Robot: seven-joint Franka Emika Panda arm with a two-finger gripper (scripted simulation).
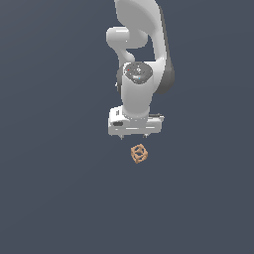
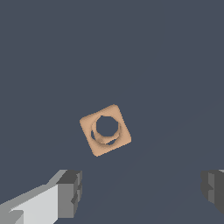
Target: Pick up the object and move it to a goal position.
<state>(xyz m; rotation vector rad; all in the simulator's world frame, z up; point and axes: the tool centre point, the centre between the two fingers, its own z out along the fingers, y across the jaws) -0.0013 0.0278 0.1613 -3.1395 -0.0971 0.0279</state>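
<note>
The white arm [image 1: 141,59] hangs over a plain dark grey floor [image 1: 49,198], wrist pointed down. Its gripper [image 1: 134,136] is spread wide: in the wrist view the two grey fingertips [image 2: 70,192] stand far apart at opposite sides of the picture, with nothing between them.

The little orange-tan cube [image 1: 139,153] sits just below the gripper in the exterior view, a touch toward that view's right of the gap between the fingers, and apart from both fingers. It is an open frame with holes through its faces.

From the wrist camera the cube [image 2: 105,129] shows one face with a round hole through it. That face is turned at an angle to the line joining the fingertips, not square to them.
</note>
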